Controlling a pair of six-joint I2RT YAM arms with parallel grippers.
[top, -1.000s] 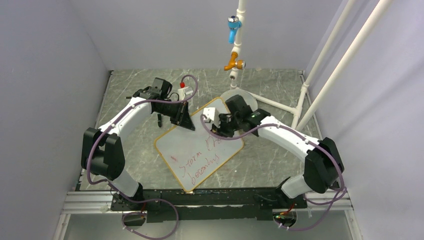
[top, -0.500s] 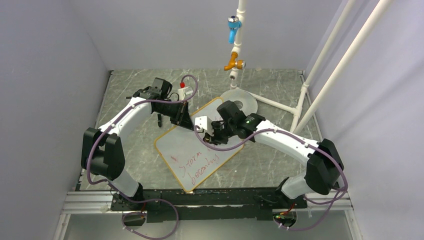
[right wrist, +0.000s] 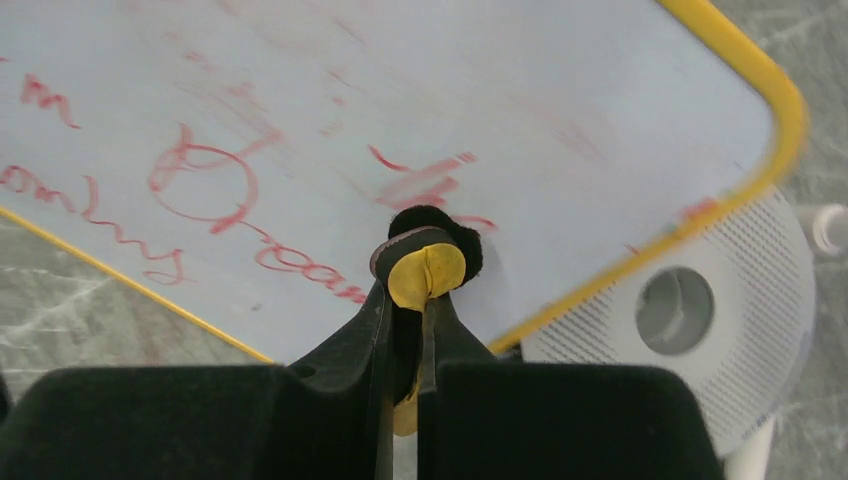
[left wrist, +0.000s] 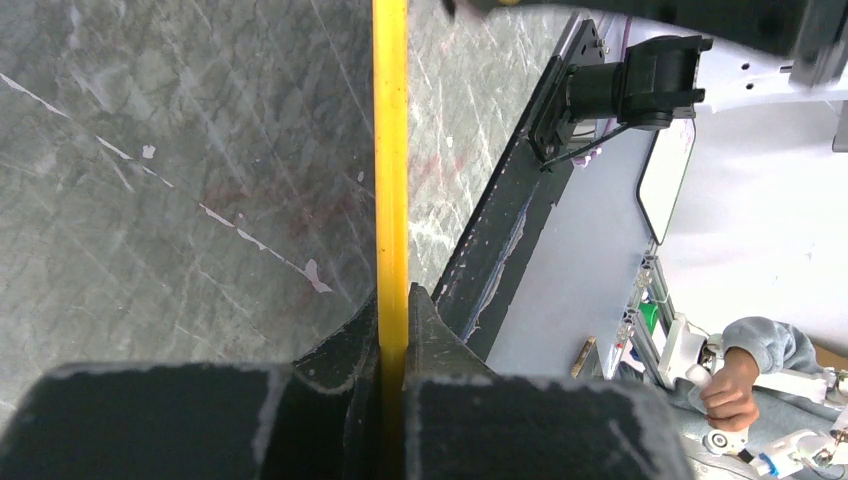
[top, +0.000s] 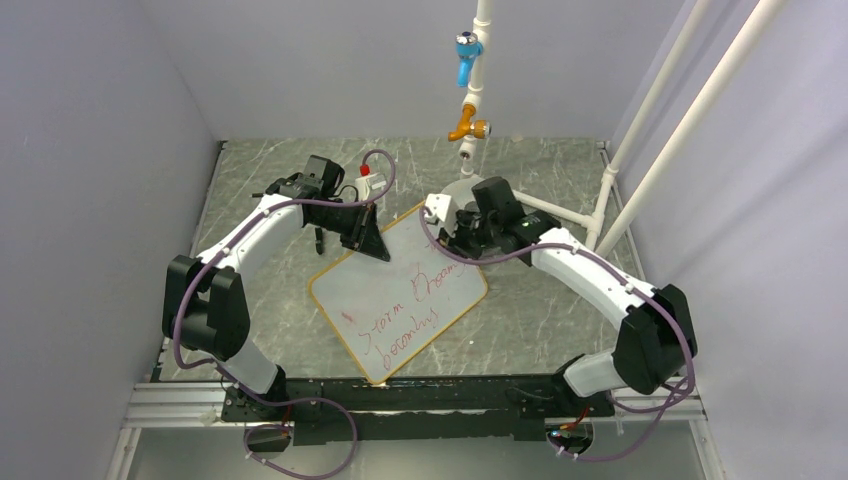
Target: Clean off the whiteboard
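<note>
The whiteboard (top: 395,300) lies tilted on the marble table, white with a thin yellow-orange frame and red handwriting across its near half. My left gripper (top: 372,243) is shut on its far-left frame edge; in the left wrist view the yellow frame (left wrist: 390,150) runs straight between the closed jaws (left wrist: 392,305). My right gripper (top: 447,232) hovers over the board's far right corner, shut on a yellow and black eraser (right wrist: 428,265). The eraser's black pad rests on the white surface (right wrist: 450,80) among red strokes and faint smears.
A round grey perforated disc (right wrist: 690,310) sits just past the board's far corner. A vertical pipe with a blue valve (top: 466,58) and an orange valve (top: 467,126) hangs above it. White pipes (top: 680,110) slant at the right.
My right gripper swept the eraser left and nearer across the board's middle, then back to the far right corner. The left gripper and the board stayed put.
</note>
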